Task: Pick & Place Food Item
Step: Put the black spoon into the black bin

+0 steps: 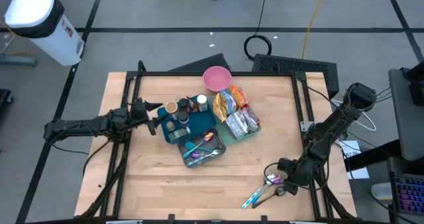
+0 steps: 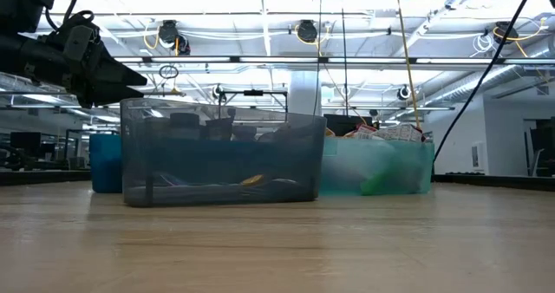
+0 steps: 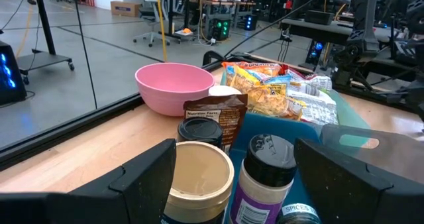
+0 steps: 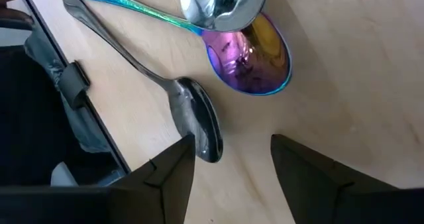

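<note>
Spoons [image 4: 225, 45] lie under right jaws [image 4: 232, 161], half open, empty, near counter [image 1: 165, 191] front-right corner; left jaws [image 3: 235, 177] wide, empty; approach slow, w/ care.

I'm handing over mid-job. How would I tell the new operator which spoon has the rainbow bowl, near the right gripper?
Start at the wooden table and go to its near right corner, where the right gripper hovers over loose spoons. The iridescent spoon lies there under a silver-bowled spoon, beside a dark grey spoon. Its bowl shimmers purple, gold and blue.
</note>
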Robot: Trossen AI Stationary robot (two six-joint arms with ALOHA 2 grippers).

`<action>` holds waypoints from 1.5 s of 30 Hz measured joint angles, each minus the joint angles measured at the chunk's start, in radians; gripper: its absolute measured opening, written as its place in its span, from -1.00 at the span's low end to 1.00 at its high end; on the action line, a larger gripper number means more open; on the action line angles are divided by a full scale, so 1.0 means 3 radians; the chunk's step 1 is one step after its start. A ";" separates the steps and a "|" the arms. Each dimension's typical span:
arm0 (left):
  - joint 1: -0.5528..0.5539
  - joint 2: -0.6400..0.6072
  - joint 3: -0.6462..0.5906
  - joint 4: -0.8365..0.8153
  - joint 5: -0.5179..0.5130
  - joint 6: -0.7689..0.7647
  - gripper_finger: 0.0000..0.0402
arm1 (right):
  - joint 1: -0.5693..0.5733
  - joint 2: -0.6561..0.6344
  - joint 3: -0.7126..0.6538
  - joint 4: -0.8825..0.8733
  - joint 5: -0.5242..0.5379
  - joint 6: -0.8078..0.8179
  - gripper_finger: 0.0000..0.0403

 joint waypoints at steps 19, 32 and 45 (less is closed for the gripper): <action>-0.0001 -0.0001 0.0000 0.0000 0.0000 0.0001 0.53 | 0.0001 0.0013 -0.0014 0.0357 0.0087 -0.0102 -0.97; 0.0000 -0.0001 0.0000 0.0000 0.0000 0.0001 0.53 | 0.0001 0.0013 -0.0011 0.0897 0.0357 -0.0610 -1.00; 0.0000 0.0000 0.0000 0.0000 0.0000 0.0000 0.53 | -0.0615 0.0013 -0.0008 0.2026 0.1392 -0.2778 -1.00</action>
